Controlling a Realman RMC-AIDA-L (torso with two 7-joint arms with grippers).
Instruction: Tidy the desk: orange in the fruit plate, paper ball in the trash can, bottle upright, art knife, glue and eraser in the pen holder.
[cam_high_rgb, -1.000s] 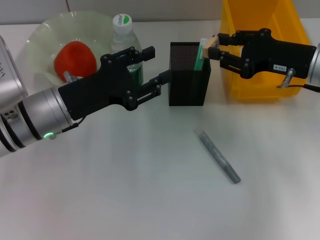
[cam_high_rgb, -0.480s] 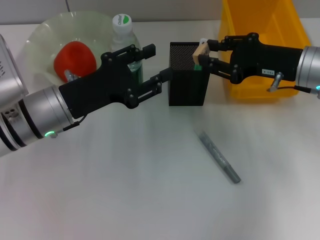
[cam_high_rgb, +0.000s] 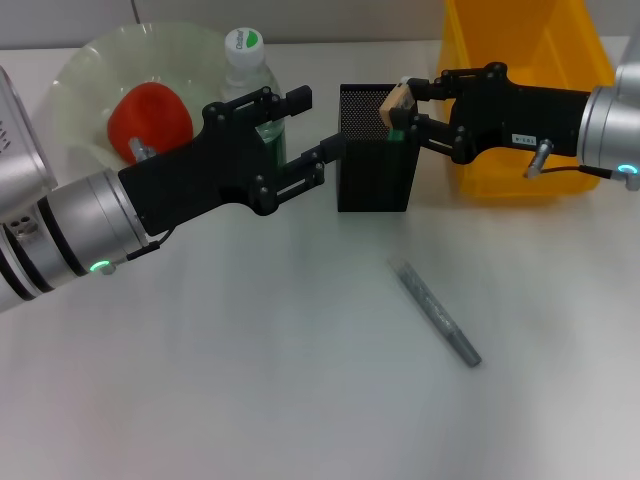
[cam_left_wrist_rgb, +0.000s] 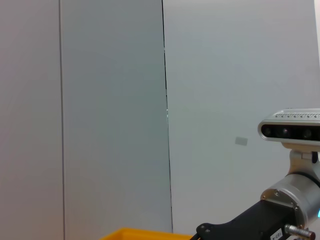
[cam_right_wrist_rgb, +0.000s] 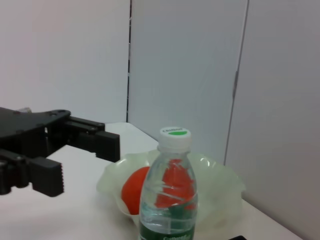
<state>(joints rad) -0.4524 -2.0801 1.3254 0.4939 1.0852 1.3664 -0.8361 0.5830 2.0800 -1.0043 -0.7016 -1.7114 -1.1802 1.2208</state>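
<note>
Eraser held over the pen holder.

The right gripper (cam_high_rgb: 404, 110) pinches the beige eraser (cam_high_rgb: 397, 102) just above the open top of the black mesh pen holder (cam_high_rgb: 374, 165), where the green glue (cam_high_rgb: 396, 133) already stands. The left gripper (cam_high_rgb: 312, 135) hovers beside the holder with its fingers spread and empty. The orange (cam_high_rgb: 150, 119) lies in the fruit plate (cam_high_rgb: 85, 75), the bottle (cam_right_wrist_rgb: 168, 195) stands upright, and the art knife (cam_high_rgb: 439, 312) lies on the table (cam_high_rgb: 250, 380).
</note>
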